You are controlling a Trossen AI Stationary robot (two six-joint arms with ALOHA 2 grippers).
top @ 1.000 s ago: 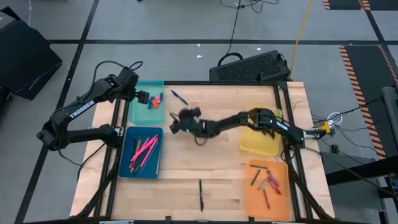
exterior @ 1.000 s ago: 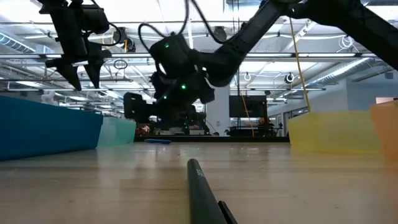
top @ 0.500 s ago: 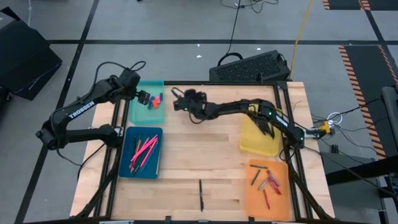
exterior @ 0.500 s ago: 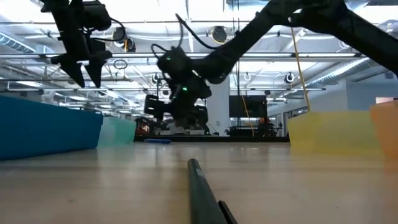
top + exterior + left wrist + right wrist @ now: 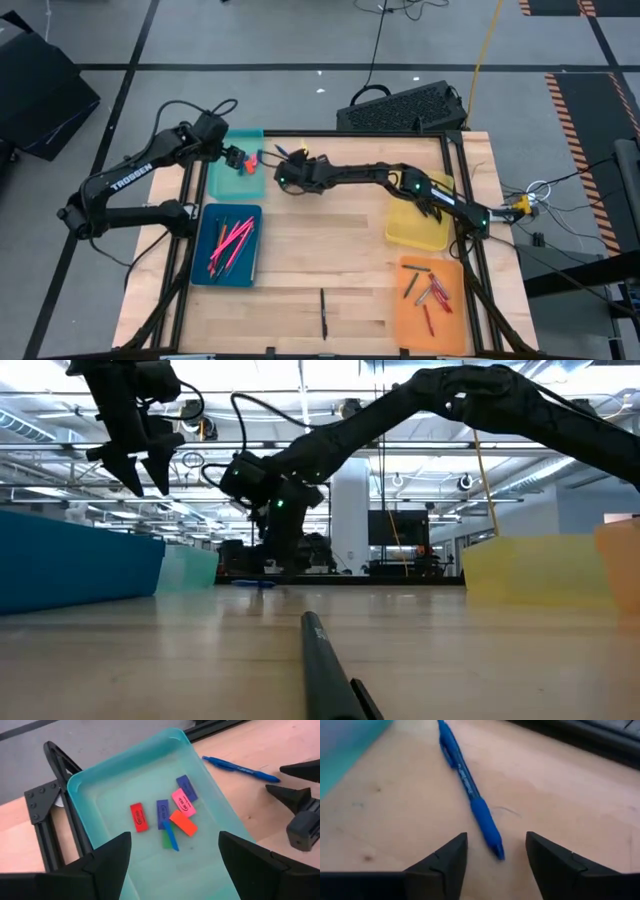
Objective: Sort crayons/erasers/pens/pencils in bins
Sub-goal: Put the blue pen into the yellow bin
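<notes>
Right claw (image 5: 283, 172) is stretched across the surface (image 5: 330, 250) to its far left part, just beside the teal bin (image 5: 222, 176); its fingers (image 5: 440, 862) are spread apart and empty, with a blue pen (image 5: 469, 802) lying flat on the wood between and ahead of them. In the left wrist view the same pen (image 5: 240, 769) lies just outside the teal bin's long wall, with the right claw's fingertips close to its end. Left claw (image 5: 243, 158) hangs above the teal bin (image 5: 95, 785), fingers (image 5: 107, 857) wide apart and gripping nothing. Inside that bin lie the erasers (image 5: 175, 812): one red block apart from a touching cluster of purple, pink, orange, green and blue pieces. The dark blue bin (image 5: 225, 280) sits nearer the front on the left and contains long thin pink sticks (image 5: 232, 243). The yellow bin (image 5: 415, 232) lies on the right side under the right arm; its contents cannot be told. The orange bin (image 5: 432, 322) at the front right holds the crayons (image 5: 430, 292), several red and orange with one green. A black pen (image 5: 323, 313) lies alone near the front edge, well apart from all bins; in the low view it (image 5: 325, 670) points toward the camera.
</notes>
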